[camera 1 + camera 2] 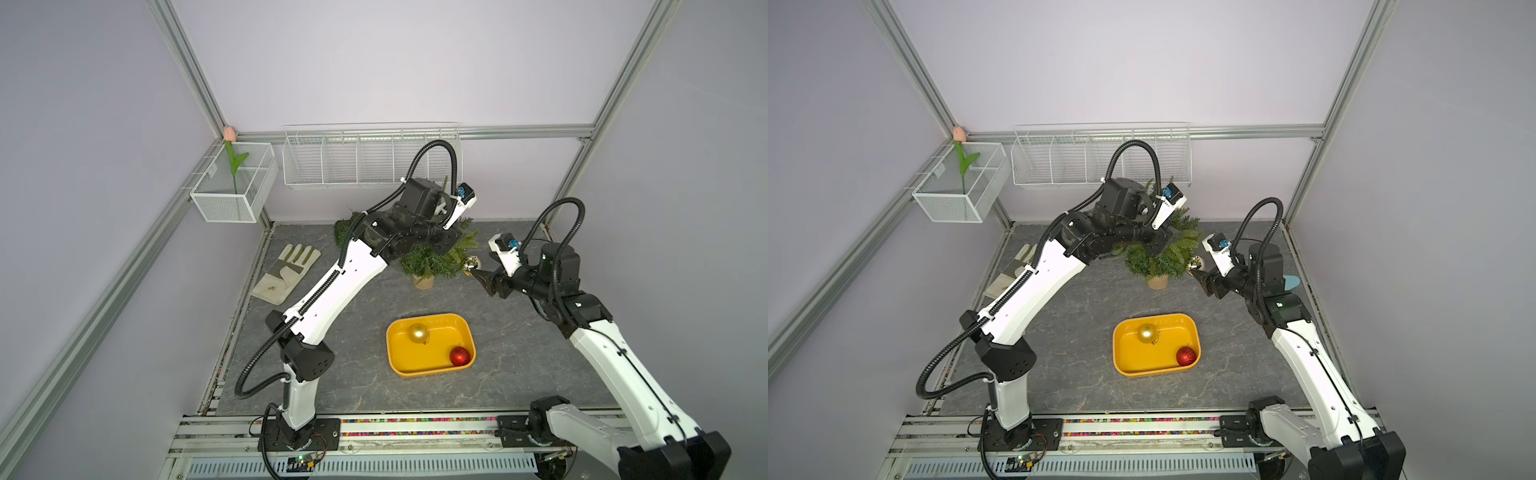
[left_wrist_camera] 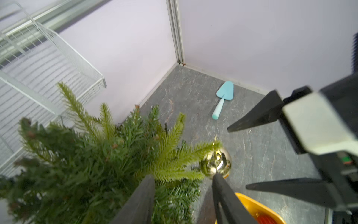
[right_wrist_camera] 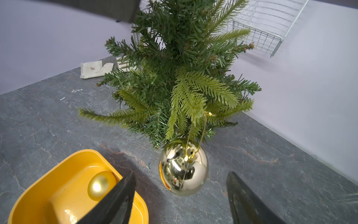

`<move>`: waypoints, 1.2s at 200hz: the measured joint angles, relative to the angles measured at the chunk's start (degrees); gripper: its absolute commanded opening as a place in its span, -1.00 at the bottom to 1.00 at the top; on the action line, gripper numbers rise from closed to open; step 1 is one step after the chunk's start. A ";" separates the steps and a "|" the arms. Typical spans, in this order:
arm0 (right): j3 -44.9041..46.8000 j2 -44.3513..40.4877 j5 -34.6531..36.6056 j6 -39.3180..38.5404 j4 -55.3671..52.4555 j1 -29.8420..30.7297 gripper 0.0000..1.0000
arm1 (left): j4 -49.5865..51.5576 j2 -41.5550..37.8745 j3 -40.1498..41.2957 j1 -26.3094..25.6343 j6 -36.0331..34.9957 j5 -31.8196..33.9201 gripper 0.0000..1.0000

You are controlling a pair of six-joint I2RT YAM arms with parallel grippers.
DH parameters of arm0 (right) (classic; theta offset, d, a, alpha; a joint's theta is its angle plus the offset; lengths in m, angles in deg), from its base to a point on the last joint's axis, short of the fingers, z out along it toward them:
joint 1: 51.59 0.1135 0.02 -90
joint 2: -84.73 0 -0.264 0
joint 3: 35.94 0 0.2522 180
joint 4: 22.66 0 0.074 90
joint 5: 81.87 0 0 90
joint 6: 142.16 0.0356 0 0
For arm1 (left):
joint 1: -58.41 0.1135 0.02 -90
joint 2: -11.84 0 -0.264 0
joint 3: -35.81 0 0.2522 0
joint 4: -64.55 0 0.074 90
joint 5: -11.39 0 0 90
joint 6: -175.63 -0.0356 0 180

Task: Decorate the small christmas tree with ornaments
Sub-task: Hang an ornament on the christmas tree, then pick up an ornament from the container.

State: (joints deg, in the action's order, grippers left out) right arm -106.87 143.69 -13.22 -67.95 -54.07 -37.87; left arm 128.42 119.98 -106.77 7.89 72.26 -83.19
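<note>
The first hanging looks done: the shiny gold bauble (image 3: 183, 166) dangles by its string from the small christmas tree (image 3: 174, 67), just ahead of the right gripper (image 2: 237, 158), whose jaws are spread and empty. The left gripper (image 2: 182, 174) is half-spread over the foliage. Next, I judge, it should back off to the matte gold bauble (image 3: 99, 185) in the yellow tray (image 3: 48, 184) beside it.

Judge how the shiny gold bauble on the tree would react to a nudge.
The shiny gold bauble hangs from a branch tip of the tree by a thin loop, so it would probably swing rather than roll. Its mirror-smooth round surface looks slippery to pinch. The slender branch seems bendy, so a hard push might slip the loop off.
</note>
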 measured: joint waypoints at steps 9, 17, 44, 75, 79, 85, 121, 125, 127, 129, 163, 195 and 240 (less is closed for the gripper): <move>-0.11 -1.05 0.68 1.11 -1.25 1.07 0.50 | -1.51 -2.71 4.33 0.00 0.52 0.83 0.04; -0.17 -1.88 1.44 2.16 -2.49 2.51 0.49 | -2.95 -5.18 7.96 -0.02 0.98 1.55 0.04; -1.22 -3.72 5.64 6.54 -8.24 10.73 0.40 | -9.01 -15.45 20.22 0.00 2.97 4.37 0.07; -1.33 -3.34 10.12 11.54 -14.78 20.06 0.35 | -16.15 -27.47 33.00 0.83 6.16 7.87 0.12; -1.27 -3.08 10.67 12.15 -15.34 20.94 0.35 | -17.07 -28.63 34.42 1.18 6.62 8.04 0.13; -1.11 -2.60 11.43 13.22 -16.06 22.18 0.35 | -18.32 -30.45 36.83 1.88 7.41 8.46 0.13; 1.57 2.43 16.48 21.46 -16.37 27.17 0.43 | -23.02 -37.03 49.18 6.80 11.58 10.21 0.15; 1.86 3.28 16.72 22.58 -16.26 27.78 0.44 | -23.26 -37.46 50.34 7.21 11.96 10.38 0.14; 2.01 3.78 16.94 23.04 -16.26 28.13 0.45 | -23.30 -37.59 50.73 7.34 12.09 10.34 0.15; 2.08 4.09 17.05 23.26 -16.24 28.30 0.45 | -23.34 -37.79 51.21 7.52 12.26 10.45 0.15; 1.73 15.32 20.61 30.73 -15.43 34.47 0.48 | -24.11 -42.10 58.25 9.60 13.84 10.97 0.16; -0.68 27.17 26.99 36.94 -15.17 39.41 0.55 | -24.65 -47.41 62.42 11.45 14.75 11.21 0.18; -6.93 38.23 33.55 41.22 -14.53 41.59 0.58 | -24.68 -51.87 65.68 12.33 15.78 11.21 0.19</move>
State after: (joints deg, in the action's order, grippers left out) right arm -113.80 181.92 20.33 -26.73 -68.61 3.72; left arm 103.74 68.11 -41.09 20.22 88.05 -71.98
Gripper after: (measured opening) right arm 0.797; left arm 0.597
